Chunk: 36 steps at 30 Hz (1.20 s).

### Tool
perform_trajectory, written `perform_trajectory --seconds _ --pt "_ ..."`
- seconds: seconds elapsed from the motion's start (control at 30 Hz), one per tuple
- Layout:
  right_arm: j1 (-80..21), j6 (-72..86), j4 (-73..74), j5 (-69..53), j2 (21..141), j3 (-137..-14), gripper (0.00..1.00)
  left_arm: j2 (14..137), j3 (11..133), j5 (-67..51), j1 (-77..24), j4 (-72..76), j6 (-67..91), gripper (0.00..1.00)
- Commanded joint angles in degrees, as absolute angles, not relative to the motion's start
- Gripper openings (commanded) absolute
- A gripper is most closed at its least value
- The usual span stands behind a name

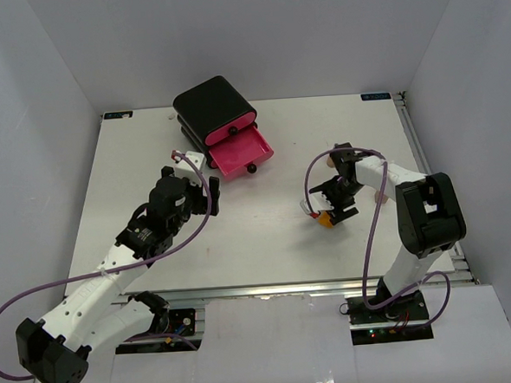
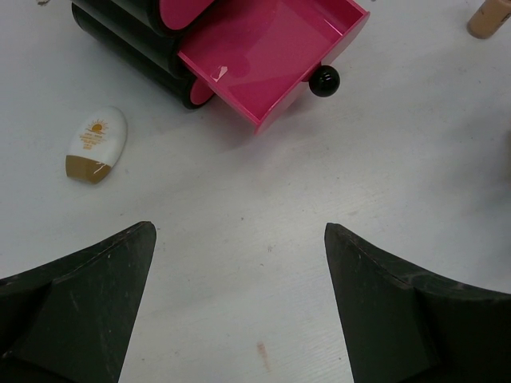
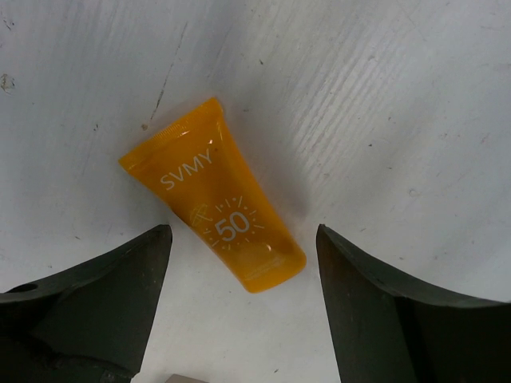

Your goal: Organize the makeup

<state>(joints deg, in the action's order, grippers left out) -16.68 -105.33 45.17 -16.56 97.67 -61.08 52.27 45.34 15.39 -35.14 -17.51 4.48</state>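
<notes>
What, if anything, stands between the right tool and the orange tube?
Nothing visible does. The right tool is open directly over the orange tube, which lies alone on the table.

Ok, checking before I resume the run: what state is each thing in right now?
Pink drawer: pulled open, visible part empty.
Orange tube: lying flat, ungripped.
White bottle: lying flat.
Left pincer: open, empty.
Right pincer: open, straddling the orange tube.

A lab test cell — white table (image 1: 267, 243) boxed by blank walls (image 1: 255, 35).
</notes>
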Motion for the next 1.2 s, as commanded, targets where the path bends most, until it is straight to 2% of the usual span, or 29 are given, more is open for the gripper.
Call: perform_trajectory --seconds 0.0,0.47,0.77,1.0,1.17 --pt "-17.7 -104.9 46.0 -15.6 98.9 -62.8 0.76 50.9 44.7 14.3 -34.4 -16.1 4.8 0.98" --pt "-18.2 -98.7 47.7 -15.7 102.0 -65.3 0.53 50.8 44.5 13.6 -33.6 -15.9 5.1 0.98" --pt "-18.2 -90.1 47.7 -23.1 99.0 -68.3 0.38 50.7 44.5 13.8 -33.3 -15.8 5.3 0.98" --pt "-18.9 -81.1 47.7 -29.4 97.7 -74.4 0.31 50.1 44.3 17.0 -32.8 -15.6 5.7 0.98" --pt "-22.0 -73.5 47.7 -31.2 99.3 -86.0 0.29 49.3 43.8 19.5 -32.2 -14.9 6.0 0.98"
